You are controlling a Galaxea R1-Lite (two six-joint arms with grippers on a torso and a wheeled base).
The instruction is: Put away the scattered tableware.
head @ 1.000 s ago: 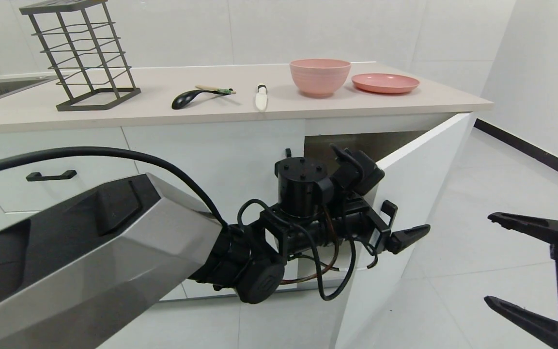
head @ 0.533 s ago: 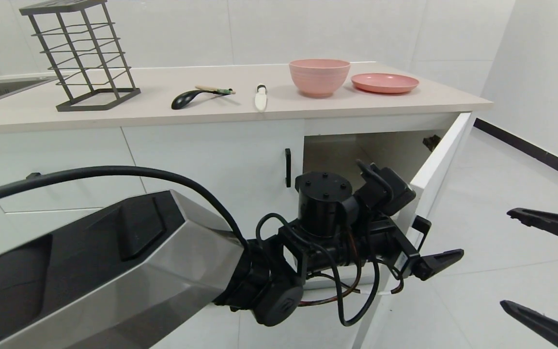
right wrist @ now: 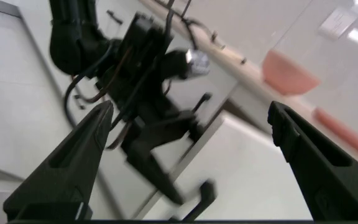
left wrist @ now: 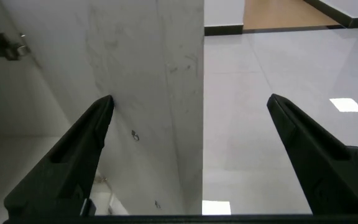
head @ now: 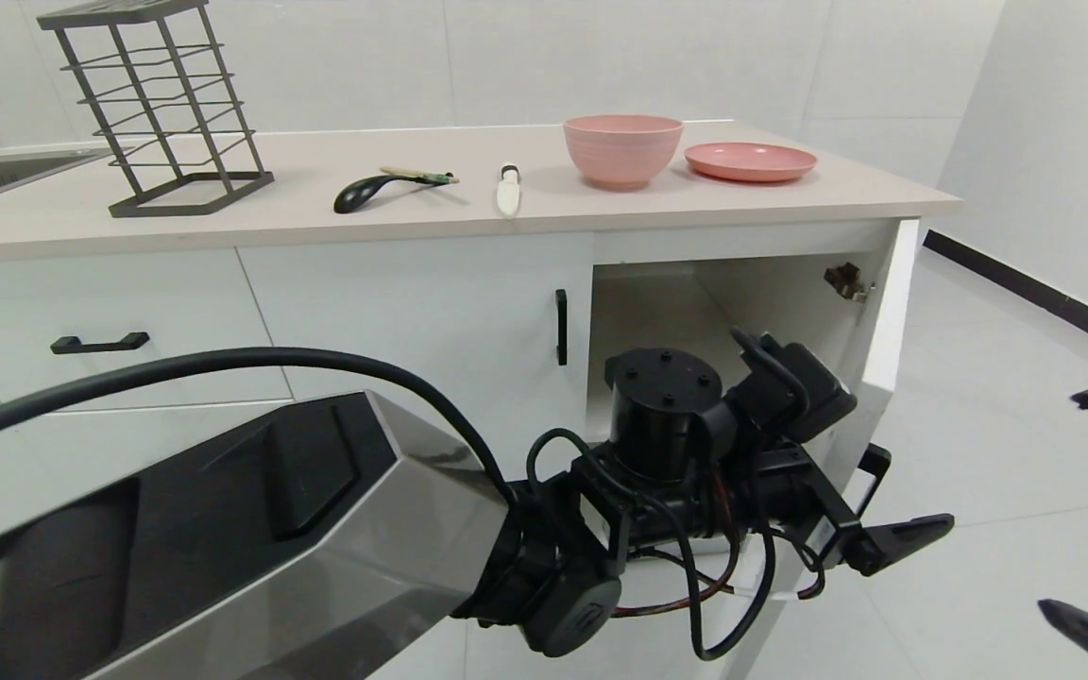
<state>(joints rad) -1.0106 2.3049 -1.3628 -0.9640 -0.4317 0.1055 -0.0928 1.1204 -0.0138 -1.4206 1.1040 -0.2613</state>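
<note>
Bowl (head: 622,149), plate (head: 750,161), knife (head: 509,192) and spoon (head: 365,192) lie on the counter (head: 223,227), well above both claws. Left gripper (left wrist: 190,106), fingers spread, sits by the open door (head: 884,331) below the plate. Right gripper (right wrist: 190,109), also spread, hangs low, farther right. The right looks nearer.

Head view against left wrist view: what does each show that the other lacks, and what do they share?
Head view: the counter with a wire rack, black spoon, white knife, pink bowl and pink plate, above the open cabinet.
Left wrist view: the door seen close up from its inner face, its edge standing inside the open left gripper.
Shared: the door, its hinge, the left gripper and the pale floor.
</note>
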